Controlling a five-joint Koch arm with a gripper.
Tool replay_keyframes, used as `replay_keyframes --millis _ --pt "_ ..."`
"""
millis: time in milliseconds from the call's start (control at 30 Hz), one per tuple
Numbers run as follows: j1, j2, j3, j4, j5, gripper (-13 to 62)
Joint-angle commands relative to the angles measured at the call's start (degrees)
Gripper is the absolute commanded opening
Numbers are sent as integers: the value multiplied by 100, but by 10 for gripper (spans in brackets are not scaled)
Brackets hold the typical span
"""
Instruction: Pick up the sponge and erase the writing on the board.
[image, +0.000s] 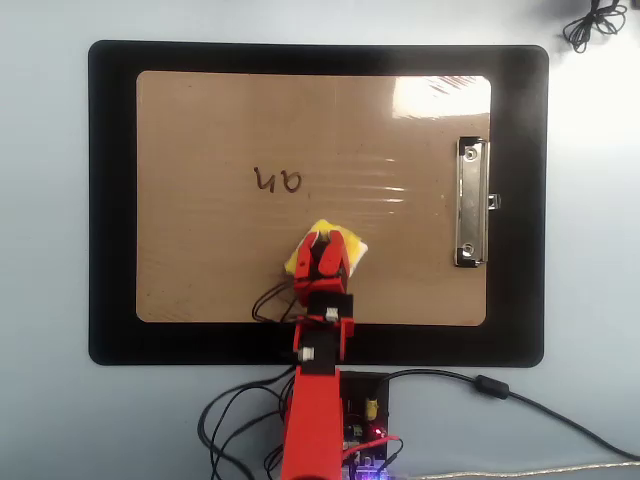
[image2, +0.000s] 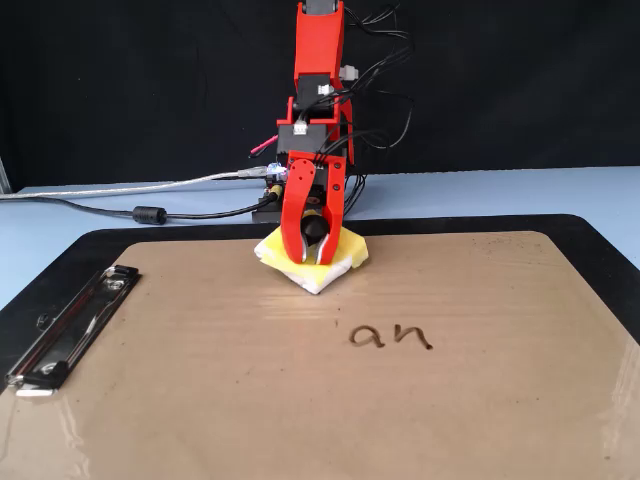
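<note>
While the end effector (image2: 309, 254) sits clenched on the sponge's black knob, jaws closed either side of it in the fixed view, the sponge (image2: 335, 262) rests flat on the board (image2: 500, 400), directly under the fingertips. Overhead shows the same thing: the sponge (image: 352, 247) peeks out around the red jaws, rotated corner-on.

The writing (image2: 391, 336) lies just ahead of the end effector, further from the arm base, and in the overhead view (image: 278, 181) slightly to the left. Only the letters "an" show; the board around them looks clean, so the erase is likely partly done.

Step in hand, as a judgement: push the sponge forward across those two letters. To do it well, keep the sponge face flat and lightly loaded, angle the stroke slightly left in overhead terms so both letters fall under its width, then overshoot and return for a second pass. Too much down-force risks tipping the sponge about the knob or stalling the wrist.

The metal clip (image: 471, 203) is well off to the right in overhead, out of the stroke path. A black mat (image: 110, 200) sits under the board on the pale tabletop (image: 45, 300).
</note>
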Motion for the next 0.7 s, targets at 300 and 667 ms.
replay_keyframes --millis 300,667 --pt "-316 -35 -501 176 -439 -80" --pt "-650 -3111 -2698 -747 -615 -79"
